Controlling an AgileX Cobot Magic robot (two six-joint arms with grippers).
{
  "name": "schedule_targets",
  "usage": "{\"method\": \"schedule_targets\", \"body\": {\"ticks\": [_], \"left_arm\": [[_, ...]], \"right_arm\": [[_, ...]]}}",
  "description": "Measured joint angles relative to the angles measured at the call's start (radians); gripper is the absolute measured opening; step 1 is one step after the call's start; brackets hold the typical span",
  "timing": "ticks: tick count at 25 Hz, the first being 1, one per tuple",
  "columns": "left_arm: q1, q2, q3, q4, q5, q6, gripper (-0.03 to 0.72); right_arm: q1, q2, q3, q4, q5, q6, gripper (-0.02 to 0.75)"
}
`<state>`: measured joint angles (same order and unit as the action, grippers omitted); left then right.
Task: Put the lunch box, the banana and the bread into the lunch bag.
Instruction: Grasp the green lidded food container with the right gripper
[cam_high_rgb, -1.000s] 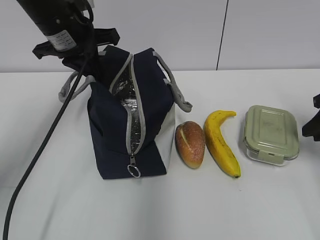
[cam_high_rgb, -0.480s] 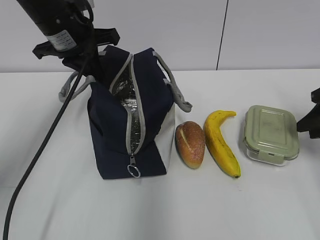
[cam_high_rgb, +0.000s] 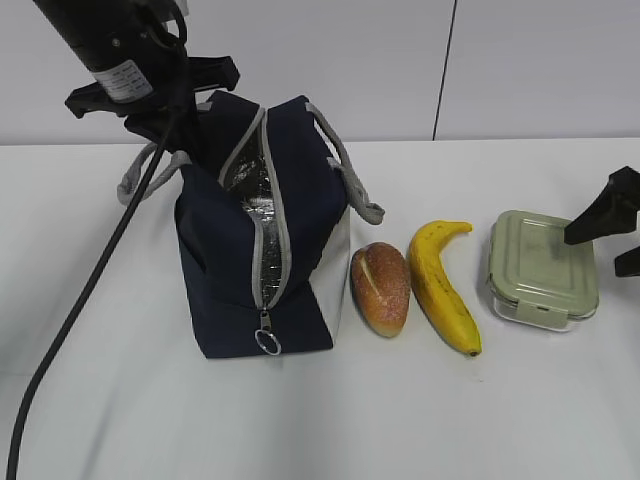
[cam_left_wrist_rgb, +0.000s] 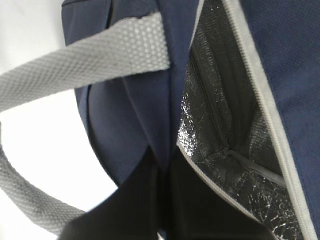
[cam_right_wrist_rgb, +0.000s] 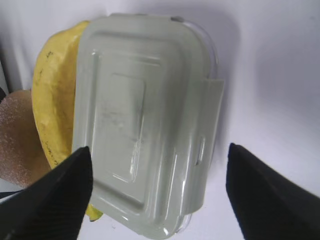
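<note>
Sage-green-lidded lunch box (cam_right_wrist_rgb: 145, 125), at frame centre between the spread jaws of the right gripper (cam_right_wrist_rgb: 157, 192), looks rigid and smooth, best clasped across its short sides; the left gripper (cam_left_wrist_rgb: 162, 200) pinches the lunch bag (cam_left_wrist_rgb: 130, 110) wall.

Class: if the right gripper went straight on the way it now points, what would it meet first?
Most likely the lunch box: the right gripper is open, its fingers either side of the green lid. Depth is unclear.
</note>
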<state>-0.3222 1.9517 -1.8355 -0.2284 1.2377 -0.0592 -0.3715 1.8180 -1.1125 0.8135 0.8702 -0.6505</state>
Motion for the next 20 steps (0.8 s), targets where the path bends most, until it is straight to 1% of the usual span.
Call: {"method": "schedule_targets", "body": {"ticks": [3,8,13,20], "left_arm": [[0.000,0.000,0.000,0.000,0.000,0.000,0.000],[0.000,0.000,0.000,0.000,0.000,0.000,0.000],[0.000,0.000,0.000,0.000,0.000,0.000,0.000],[0.000,0.000,0.000,0.000,0.000,0.000,0.000]], "right_arm": [[0.000,0.077,-0.029,0.010,0.038,0.000,0.631],[0.000,0.133,-0.040,0.028,0.050,-0.003,0.627],[0.000,0.167,-0.044,0.104,0.058,-0.077,0.615],[0.000,0.205,-0.047,0.166,0.073,-0.131,0.596]]}}
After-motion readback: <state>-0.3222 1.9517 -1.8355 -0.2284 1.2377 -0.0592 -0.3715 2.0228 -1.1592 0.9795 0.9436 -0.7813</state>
